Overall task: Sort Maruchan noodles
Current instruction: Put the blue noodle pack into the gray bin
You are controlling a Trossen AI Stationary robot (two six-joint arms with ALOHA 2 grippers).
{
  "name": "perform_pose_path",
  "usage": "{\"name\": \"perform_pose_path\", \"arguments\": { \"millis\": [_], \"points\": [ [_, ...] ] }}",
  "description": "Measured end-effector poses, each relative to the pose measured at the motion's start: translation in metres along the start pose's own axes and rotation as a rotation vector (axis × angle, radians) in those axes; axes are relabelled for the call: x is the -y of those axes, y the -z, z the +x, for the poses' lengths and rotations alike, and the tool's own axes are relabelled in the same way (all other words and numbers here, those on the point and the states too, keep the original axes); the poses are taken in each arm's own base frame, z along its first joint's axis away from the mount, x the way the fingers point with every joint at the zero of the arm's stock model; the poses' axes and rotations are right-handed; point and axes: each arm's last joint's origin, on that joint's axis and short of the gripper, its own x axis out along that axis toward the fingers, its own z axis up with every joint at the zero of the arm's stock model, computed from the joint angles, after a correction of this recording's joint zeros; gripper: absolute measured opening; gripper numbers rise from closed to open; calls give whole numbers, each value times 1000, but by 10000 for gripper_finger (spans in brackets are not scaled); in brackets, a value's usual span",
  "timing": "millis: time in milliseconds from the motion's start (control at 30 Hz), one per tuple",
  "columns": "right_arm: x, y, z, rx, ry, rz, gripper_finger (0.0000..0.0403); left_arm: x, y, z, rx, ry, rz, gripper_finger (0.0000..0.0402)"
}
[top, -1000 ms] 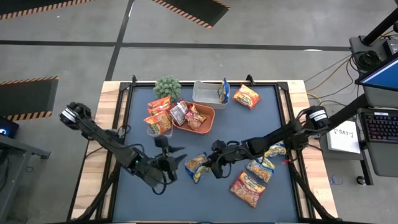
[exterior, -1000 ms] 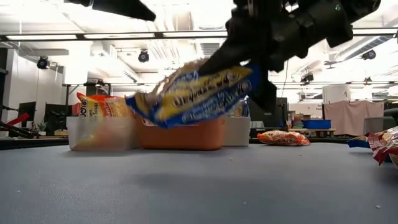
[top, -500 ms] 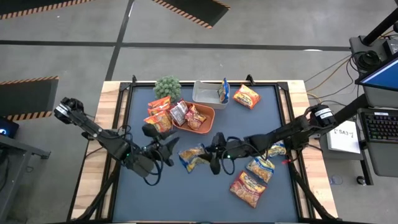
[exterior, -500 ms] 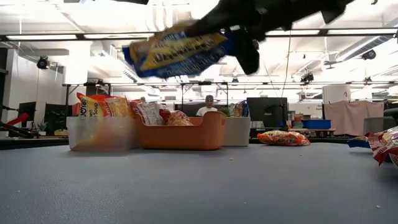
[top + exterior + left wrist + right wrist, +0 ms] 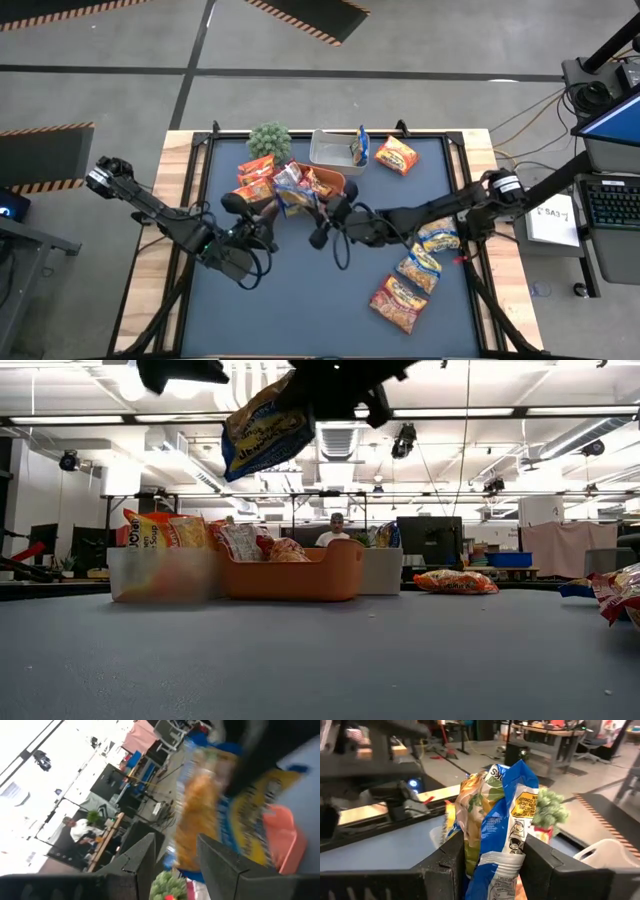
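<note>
Right gripper [image 5: 312, 213] clamped on a blue-and-yellow packet [image 5: 293, 192], held high off the table, over the near edge of the orange tray [image 5: 334, 185]. In the right wrist view the packet [image 5: 495, 820] sits pinched between both fingers [image 5: 542, 865], hanging edge-on. The low view shows it dangling well above the tray, so my guess is it's mid-carry, lifted high to clear the bin walls.

Odd spot though: the tray holds red packets [image 5: 313, 187], the left tub [image 5: 250, 205] holds orange ones [image 5: 257, 180], and the other blue packet [image 5: 359, 148] stands in the clear tub [image 5: 330, 152] further back. Likely the held one belongs there, not here.

Left gripper [image 5: 262, 228] hovers just beside the tray, close to the right one, fingers [image 5: 145, 855] spread apart with nothing in them; probably waiting or ready to assist.

More packets [image 5: 420, 265] lie loose on the mat by the right arm, plus one near the far edge [image 5: 396, 155]. Sorting roughly half done, I'd say.
</note>
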Motion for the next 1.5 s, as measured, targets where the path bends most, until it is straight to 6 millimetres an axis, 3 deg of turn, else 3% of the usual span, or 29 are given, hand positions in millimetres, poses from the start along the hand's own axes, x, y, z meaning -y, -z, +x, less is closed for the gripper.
{"name": "perform_pose_path", "arguments": {
  "millis": [400,700,933,1167,1300,1500],
  "points": [
    [23,-44,21,-127,112,27,130,-5,33,-2,-70,-29,22,127],
    [80,-83,42,-328,124,131,130,-17,42,-4,-74,-63,-26,127],
    [155,-79,65,-492,200,318,130,-24,43,-5,-72,-64,-43,127],
    [227,-67,69,-652,354,463,130,-24,43,-5,-72,-63,-42,127],
    [245,-62,66,-707,396,486,130,-24,43,-5,-72,-64,-41,127],
    [250,-55,66,-728,415,485,130,-24,43,-5,-72,-63,-33,127]
  ]
}}
